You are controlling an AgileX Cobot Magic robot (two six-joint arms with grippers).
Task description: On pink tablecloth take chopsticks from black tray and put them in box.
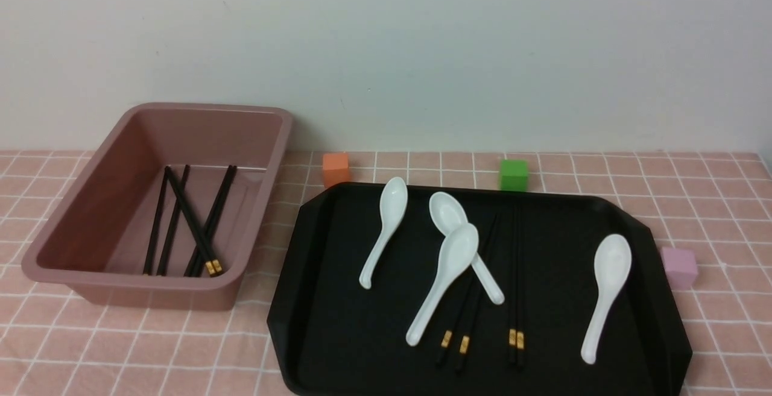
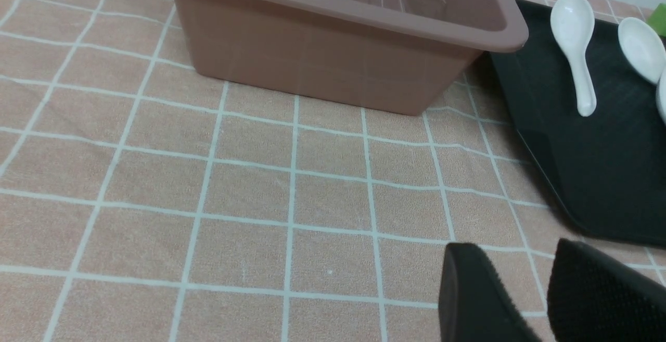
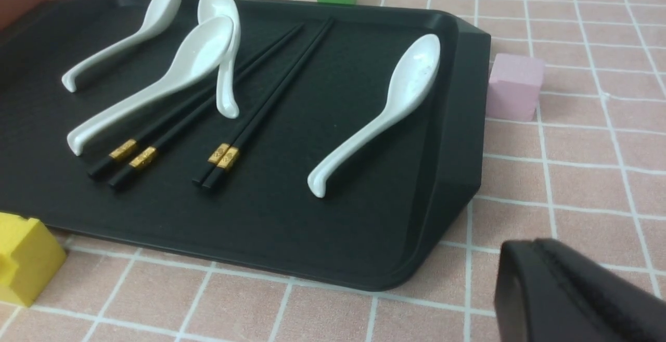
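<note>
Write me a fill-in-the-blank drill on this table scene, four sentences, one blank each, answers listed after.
1. The number of white spoons lying on the black tray is ____.
2. The chopsticks left on the tray number ____.
3. The cube behind the tray's far right part is coloured ____.
4. The chopsticks already moved lie inside the pink ____.

Answers: four; four; green; box

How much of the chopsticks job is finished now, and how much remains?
About half looks done: six chopsticks lie in the box. Nothing is in hand; the left gripper holds nothing, and the right gripper is away from the tray. Four chopsticks remain on the black tray, two partly under white spoons.
</note>
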